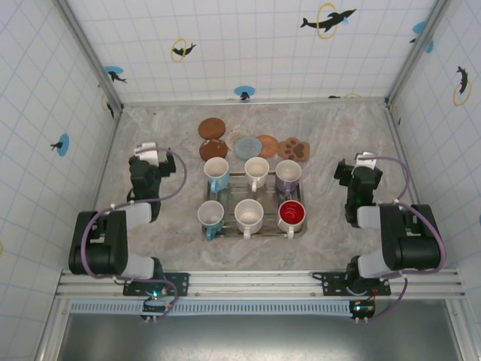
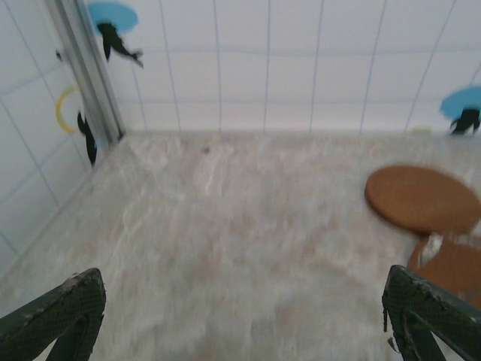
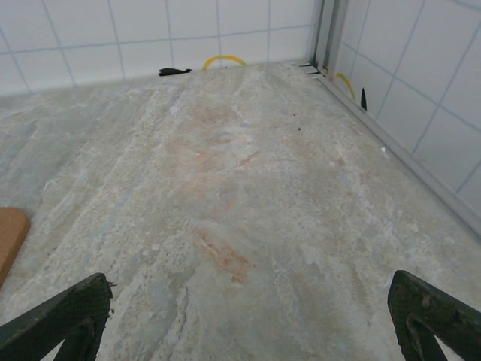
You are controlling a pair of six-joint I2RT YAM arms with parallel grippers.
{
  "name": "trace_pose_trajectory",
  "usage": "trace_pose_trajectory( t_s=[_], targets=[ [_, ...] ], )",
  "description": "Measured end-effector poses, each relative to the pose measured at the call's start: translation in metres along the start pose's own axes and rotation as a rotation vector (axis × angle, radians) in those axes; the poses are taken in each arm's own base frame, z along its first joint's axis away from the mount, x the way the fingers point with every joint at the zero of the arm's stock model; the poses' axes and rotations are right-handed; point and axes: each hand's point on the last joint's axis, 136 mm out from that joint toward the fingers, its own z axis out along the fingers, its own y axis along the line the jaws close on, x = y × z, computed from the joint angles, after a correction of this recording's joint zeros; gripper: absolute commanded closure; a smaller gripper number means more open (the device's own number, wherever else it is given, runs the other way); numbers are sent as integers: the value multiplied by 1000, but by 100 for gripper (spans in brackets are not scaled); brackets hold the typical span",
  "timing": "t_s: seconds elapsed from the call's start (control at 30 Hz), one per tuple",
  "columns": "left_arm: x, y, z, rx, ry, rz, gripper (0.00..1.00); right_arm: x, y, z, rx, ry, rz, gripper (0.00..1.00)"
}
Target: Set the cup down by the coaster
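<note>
Evidently nothing is picked yet: six cups (image 1: 256, 171) sit on the metal tray (image 1: 230, 197), in front of the coasters (image 1: 248, 146). Both the left gripper (image 1: 144, 155) and right gripper (image 1: 364, 160) flank it, fingers spread wide and empty, ready for either to reach in.

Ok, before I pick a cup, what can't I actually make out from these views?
- Left wrist view: the whole picture is blurred, and the lower brown coaster is cut off by the right edge.
- Right wrist view: a brown coaster is cut by the left edge, so I cannot tell which one it is.
- Top view: the pattern inside the red cup is too small to read.
</note>
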Motion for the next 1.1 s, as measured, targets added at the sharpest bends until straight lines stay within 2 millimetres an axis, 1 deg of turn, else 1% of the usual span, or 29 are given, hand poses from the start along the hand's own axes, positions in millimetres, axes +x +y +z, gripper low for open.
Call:
trace_pose_trajectory(
  t_s=[0.03, 0.07, 0.1, 0.2, 0.27, 0.33, 0.4, 0.43, 0.47, 0.53, 0.6, 0.67, 0.77, 0.8, 0.87, 1.0, 1.1],
  targets=[
    [-13, -1, 1, 6, -14, -11, 7, -8, 3, 2, 1, 8, -4, 3],
    [-23, -2, 1, 14, -22, -21, 7, -21, 6, 5, 1, 13, -4, 5],
    [-32, -4, 1, 27, -20, -34, 9, -38, 10, 7, -3, 13, 2, 6],
    [-47, -12, 5, 74, 23, -65, 15, -89, 26, 10, -46, 3, 33, 8],
    [-55, -22, 7, 114, 60, -85, 17, -111, 40, 9, -88, 12, 42, 8],
    [-63, -38, 6, 168, 89, -97, 18, -123, 61, 5, -141, 46, 26, 8],
    [-67, -62, 1, 239, 114, -104, 17, -128, 87, 5, -199, 108, -8, 8],
    [-68, -75, -2, 274, 127, -106, 17, -127, 98, 7, -221, 136, -23, 9],
    [-68, -87, -6, 308, 138, -108, 17, -124, 112, 10, -253, 181, -46, 9],
    [-68, -110, -13, 368, 164, -101, 16, -114, 132, 16, -305, 258, -75, 10],
    [-70, -128, -19, 417, 178, -94, 15, -96, 144, 23, -340, 353, -97, 14],
    [-78, -141, -22, 450, 176, -94, 13, -74, 149, 29, -348, 440, -112, 14],
    [-91, -151, -24, 473, 155, -109, 13, -43, 154, 34, -341, 543, -130, 14],
    [-93, -154, -24, 480, 153, -116, 13, -33, 157, 34, -342, 577, -139, 14],
    [-94, -159, -24, 488, 156, -121, 11, -19, 165, 36, -350, 630, -153, 14],
    [-92, -166, -21, 499, 167, -121, 9, -7, 184, 49, -372, 682, -165, 15],
    [-90, -168, -20, 499, 173, -118, 9, 1, 190, 54, -384, 706, -161, 15]
  ],
)
